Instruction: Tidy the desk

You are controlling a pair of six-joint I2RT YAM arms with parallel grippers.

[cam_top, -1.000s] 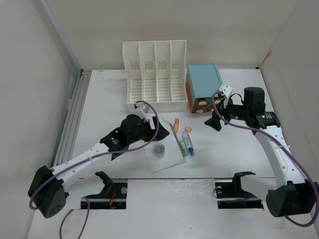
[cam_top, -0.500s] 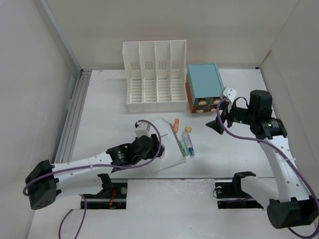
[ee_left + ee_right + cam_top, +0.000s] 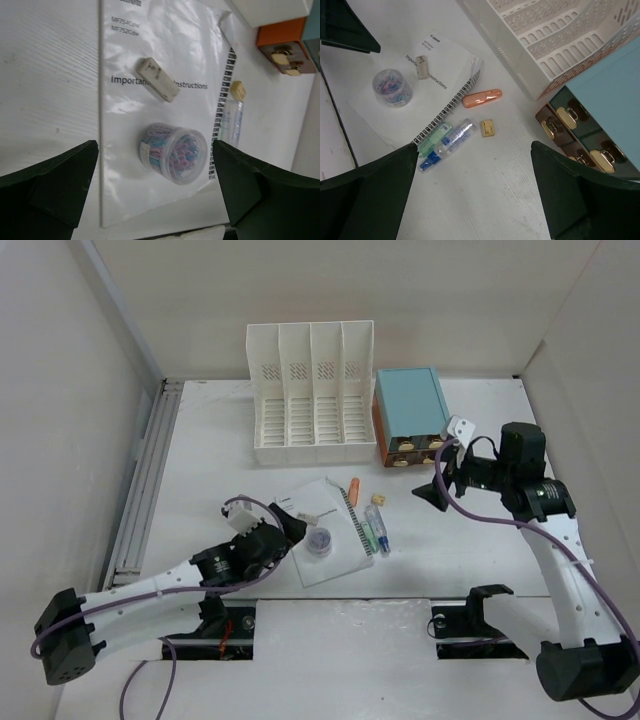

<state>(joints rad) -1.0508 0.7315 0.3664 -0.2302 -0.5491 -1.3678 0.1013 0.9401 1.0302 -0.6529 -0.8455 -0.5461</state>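
The white desk (image 3: pixel 210 460) holds a booklet (image 3: pixel 335 565) bearing a clip jar (image 3: pixel 319 541) and perhaps an eraser (image 3: pixel 157 79); the left gripper (image 3: pixel 288 523) and right gripper (image 3: pixel 432 492) both gape wide, empty.

Manual (image 3: pixel 161 113) cover: "Importan… Instructions", model nos. prob. "MF754Cdw", "MF752Cdw"

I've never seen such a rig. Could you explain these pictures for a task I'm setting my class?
Two robot arms stand at the near edge of a white desk. One picture looks down from above; the others come from wrist cameras, the dark wedges being each arm's fingers. A spiral booklet carries a tub of paper clips and a white block; an orange pen and a clear tube lie beside it. A file rack and drawer box stand behind. The left gripper and right gripper are open, holding nothing.
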